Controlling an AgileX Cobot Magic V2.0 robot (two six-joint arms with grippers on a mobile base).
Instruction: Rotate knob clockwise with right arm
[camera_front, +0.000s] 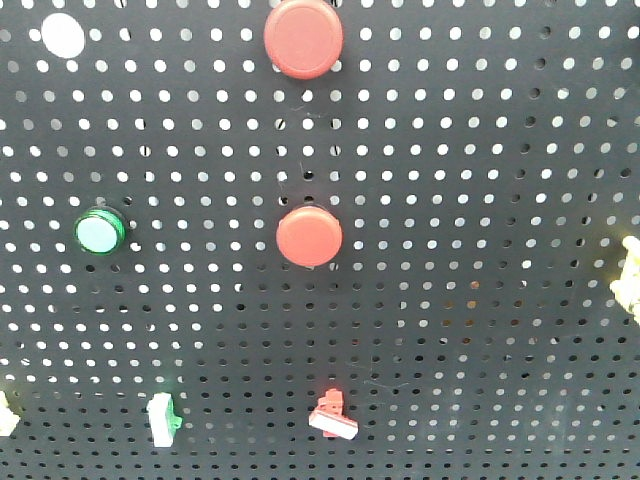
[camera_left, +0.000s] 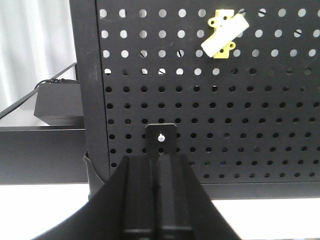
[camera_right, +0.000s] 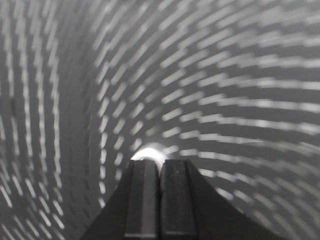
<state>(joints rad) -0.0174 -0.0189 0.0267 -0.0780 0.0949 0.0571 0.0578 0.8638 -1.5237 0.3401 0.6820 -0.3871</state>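
In the right wrist view my right gripper (camera_right: 160, 162) is shut, its two black fingers pressed together. A bright whitish round thing (camera_right: 148, 152), possibly the knob, shows just beyond the fingertips. The black pegboard (camera_right: 225, 90) behind it is smeared into curved streaks by rotation blur. I cannot tell whether the fingertips touch the whitish thing. My left gripper (camera_left: 159, 157) is shut and empty, pointing at a small black plate with a screw (camera_left: 160, 137) low on the pegboard. Neither gripper shows in the front view.
The front view shows the black pegboard (camera_front: 480, 330) with two red round buttons (camera_front: 303, 37) (camera_front: 309, 236), a green button (camera_front: 100, 231), a white round cap (camera_front: 62, 35), and small green (camera_front: 163, 418) and red (camera_front: 332, 416) switches. A yellow-white bracket (camera_left: 224, 34) hangs in the left wrist view.
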